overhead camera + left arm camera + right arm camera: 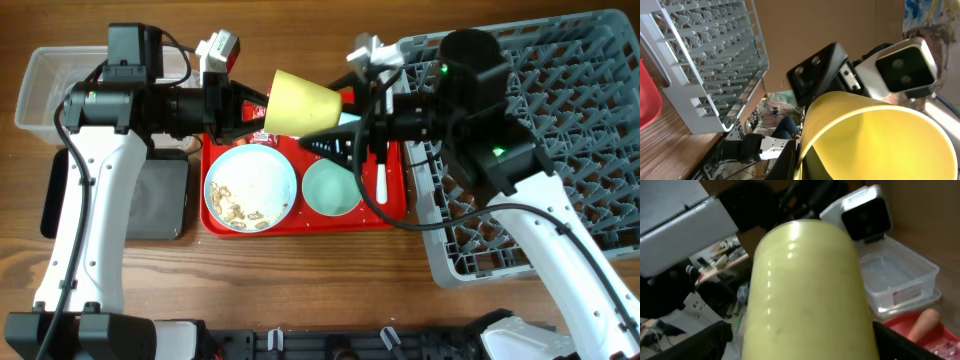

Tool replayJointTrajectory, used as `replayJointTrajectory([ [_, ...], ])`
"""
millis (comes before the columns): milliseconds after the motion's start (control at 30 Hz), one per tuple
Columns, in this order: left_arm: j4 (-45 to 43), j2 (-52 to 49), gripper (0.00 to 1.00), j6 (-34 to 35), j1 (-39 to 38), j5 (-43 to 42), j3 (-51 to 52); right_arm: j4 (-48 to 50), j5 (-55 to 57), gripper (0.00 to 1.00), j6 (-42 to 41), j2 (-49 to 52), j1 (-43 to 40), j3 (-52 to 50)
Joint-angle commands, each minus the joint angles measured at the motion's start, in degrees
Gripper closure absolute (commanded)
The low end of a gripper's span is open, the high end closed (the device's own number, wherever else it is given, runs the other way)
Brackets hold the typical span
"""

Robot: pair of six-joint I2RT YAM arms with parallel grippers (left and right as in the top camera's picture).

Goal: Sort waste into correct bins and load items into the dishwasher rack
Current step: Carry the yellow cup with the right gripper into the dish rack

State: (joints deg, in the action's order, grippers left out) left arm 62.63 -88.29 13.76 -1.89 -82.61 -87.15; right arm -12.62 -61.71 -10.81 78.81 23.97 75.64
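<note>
- Yellow cup point(305, 100) lies on its side in the air above the back of the red tray point(392, 215), between the two grippers.
- Left gripper point(252, 108) is at the cup's left end. The left wrist view shows the cup mouth close up with one dark finger by the rim; the jaws are shut on the thin cup wall.
- Right gripper point(338, 135) is at the cup's right end, fingers point(715, 340) spread wide on either side of the cup wall. Cannot tell if they press it.
- On the tray: pale blue dish point(250, 185) with beige scraps point(240, 208), green bowl point(330, 188) just beside it, white spoon point(384, 180), and carrot point(922, 322).
- Grey rack point(560, 100) stands right of the tray.
- Clear tub point(50, 85) is far left, with black tray point(160, 200) in front of it.
- The tub's side sticker point(900, 297) is white and red, text too small to read.
</note>
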Motion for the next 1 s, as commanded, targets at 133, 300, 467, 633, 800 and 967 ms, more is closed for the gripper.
replayJointTrajectory([
  [133, -0.02, -0.22, 0.96, -1.36, -0.24, -1.14, -0.07, 3.63, 0.33, 0.32, -4.42, -0.04, -0.37, 0.96],
  [300, -0.07, -0.22, 0.73, -1.38, -0.24, -1.09, -0.07, 2.23, -1.60, 0.39, -4.37, -0.07, -0.37, 0.96],
  [467, -1.27, -0.22, 0.00, -1.36, 0.07, 5.73, -0.07, -2.60, -0.85, 0.40, -1.33, -1.68, -3.76, 0.96],
  [633, 0.90, -0.22, 0.00, -1.36, 1.55, 19.21, -0.07, -24.83, 16.72, 0.41, 2.05, -8.09, -17.18, 1.05],
  [800, 1.97, -0.22, 0.00, -1.38, 1.79, 22.32, -0.07, -53.44, 44.54, 0.41, -4.85, -12.74, -29.49, 1.03],
  [967, 1.97, -0.22, 0.00, -1.36, 1.79, 25.35, -0.07, -69.29, 58.29, 0.40, -7.39, -5.38, -30.27, 0.74],
])
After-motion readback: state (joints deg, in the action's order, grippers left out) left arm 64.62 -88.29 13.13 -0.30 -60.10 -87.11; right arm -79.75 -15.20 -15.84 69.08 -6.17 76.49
